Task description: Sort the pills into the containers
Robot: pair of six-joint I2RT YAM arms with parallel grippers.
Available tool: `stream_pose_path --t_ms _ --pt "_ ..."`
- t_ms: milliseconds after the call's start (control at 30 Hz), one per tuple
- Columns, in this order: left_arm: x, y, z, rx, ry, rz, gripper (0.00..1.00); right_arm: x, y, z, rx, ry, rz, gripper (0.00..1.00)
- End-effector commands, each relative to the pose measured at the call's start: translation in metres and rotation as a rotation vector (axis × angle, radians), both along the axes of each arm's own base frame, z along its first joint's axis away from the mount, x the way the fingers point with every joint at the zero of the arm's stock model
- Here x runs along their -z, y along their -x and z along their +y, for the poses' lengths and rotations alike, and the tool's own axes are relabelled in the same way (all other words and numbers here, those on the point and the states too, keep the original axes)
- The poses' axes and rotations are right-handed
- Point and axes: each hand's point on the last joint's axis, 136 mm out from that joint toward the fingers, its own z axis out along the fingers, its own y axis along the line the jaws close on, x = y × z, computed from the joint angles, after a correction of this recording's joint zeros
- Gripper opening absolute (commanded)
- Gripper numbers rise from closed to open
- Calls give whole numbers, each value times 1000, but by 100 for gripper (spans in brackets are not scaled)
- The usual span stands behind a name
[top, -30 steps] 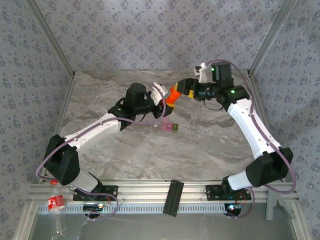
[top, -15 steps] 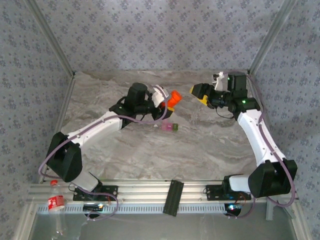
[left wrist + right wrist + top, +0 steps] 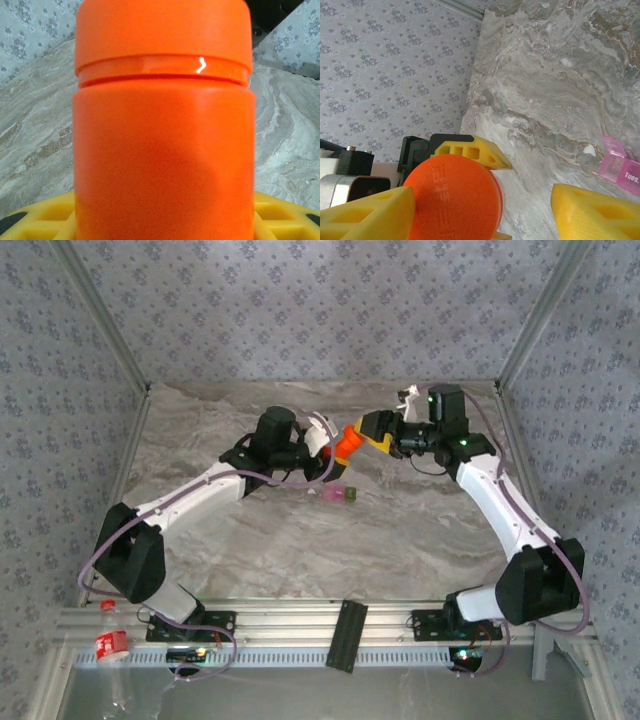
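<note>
The left gripper (image 3: 338,447) clamps the orange bottle (image 3: 347,443), the right gripper (image 3: 377,430) gapes around its cap (image 3: 452,200), and the containers (image 3: 340,495) lie at the bottle's six o'clock

Capped orange bottle (image 3: 452,197) between open yellow fingers (image 3: 592,212), pink container (image 3: 615,162)

Back in close to the left gripper (image 3: 332,440) with the right gripper (image 3: 378,430), after standing well apart from it half a second ago. Once more at the cap of the orange plastic cylindrical bottle (image 3: 347,446), yellow fingers (image 3: 370,215) either side of it, one well clear.
</note>
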Motion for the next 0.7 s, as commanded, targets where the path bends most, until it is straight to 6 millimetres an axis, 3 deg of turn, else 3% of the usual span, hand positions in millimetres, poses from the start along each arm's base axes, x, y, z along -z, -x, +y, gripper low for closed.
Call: stream_pose_path --t_ms 0,500,667 --pt "-18 -2 -5 19 44 -27 0 -13 -2 11 -31 -20 -31 72" --pt "-17 -4 -5 8 45 -22 0 -22 4 22 -59 -24 -49 71" --pt "-19 -4 -5 6 49 -22 0 -20 7 25 -73 -20 -49 64"
